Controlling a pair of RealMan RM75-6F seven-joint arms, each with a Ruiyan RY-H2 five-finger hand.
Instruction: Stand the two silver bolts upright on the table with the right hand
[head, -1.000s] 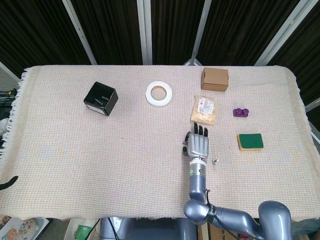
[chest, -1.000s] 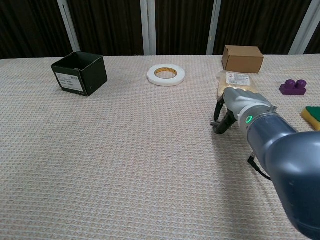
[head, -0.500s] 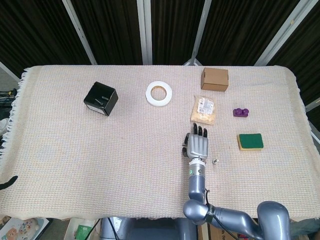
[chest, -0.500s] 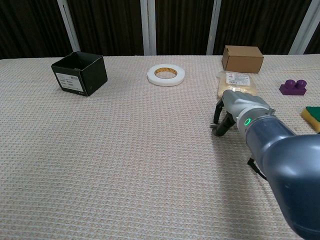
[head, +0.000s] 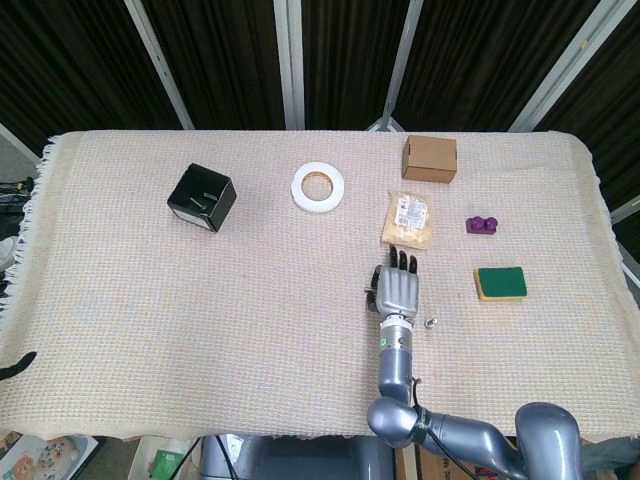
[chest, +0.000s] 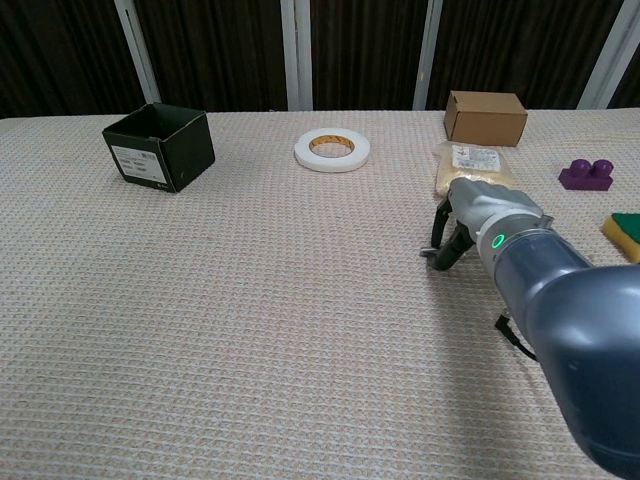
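My right hand (head: 397, 291) rests palm-down on the woven cloth bench (head: 150, 290), dark fingers (chest: 445, 240) curled down, pinching a small silver bolt (chest: 428, 254); another bolt (head: 431, 322) lies nearby.

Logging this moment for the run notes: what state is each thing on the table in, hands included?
right hand: fingers curled down at the cloth; whether it holds a bolt cannot be told
silver bolt: on the cloth right of the wrist, apart from the hand
black box: open-topped, upright
cardboard box: closed
tape roll: lying flat
snack packet: lying flat
left hand: only a dark fingertip in view at the left edge
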